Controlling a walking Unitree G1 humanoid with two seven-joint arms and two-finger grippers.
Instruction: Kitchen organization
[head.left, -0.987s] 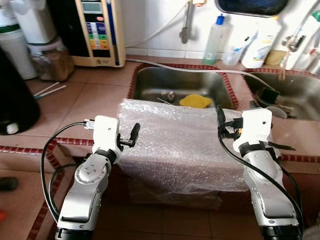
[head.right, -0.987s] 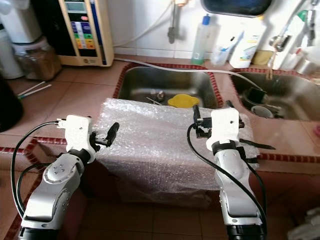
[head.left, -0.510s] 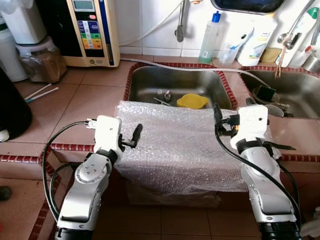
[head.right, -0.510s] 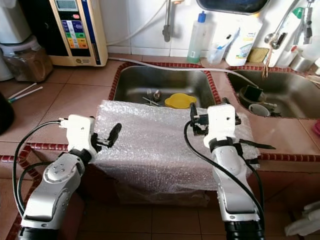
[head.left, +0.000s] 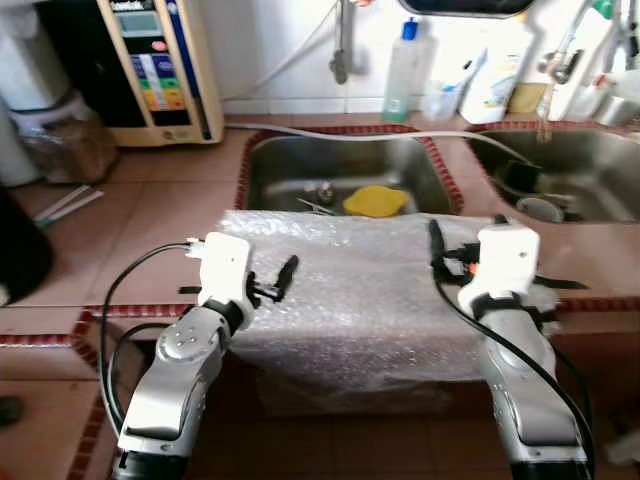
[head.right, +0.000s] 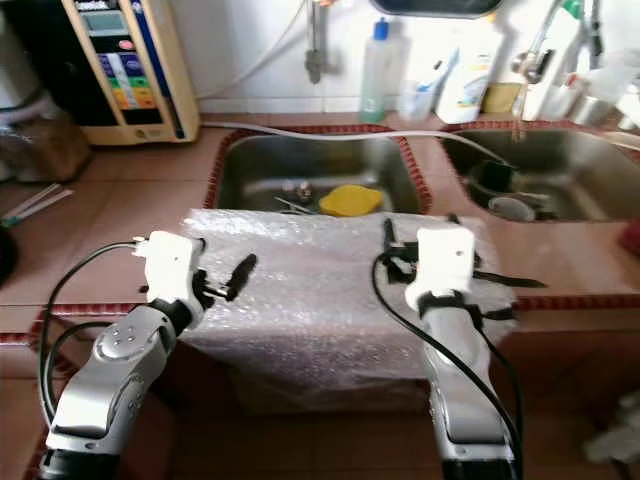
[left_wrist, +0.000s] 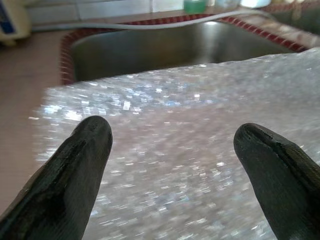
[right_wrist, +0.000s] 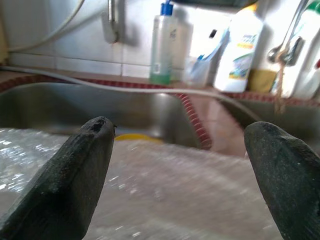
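A bubble-wrap sheet (head.left: 360, 290) drapes over the counter (head.left: 150, 210) edge in front of the left sink (head.left: 340, 175); a second sink (head.left: 570, 170) lies right, bottles (head.left: 405, 70) behind.

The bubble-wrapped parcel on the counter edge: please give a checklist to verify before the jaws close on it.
1. Left gripper jaws open: ok.
2. Right gripper jaws open: ok.
3. Clear bubble-wrapped parcel lies between both grippers: ok.
4. Parcel fully supported by the brown tiled counter: not ok, its front hangs over the edge.
5. Contents under the wrap: cannot tell.
6. Steel sink behind the parcel holds a yellow dish: ok, apart from the parcel.
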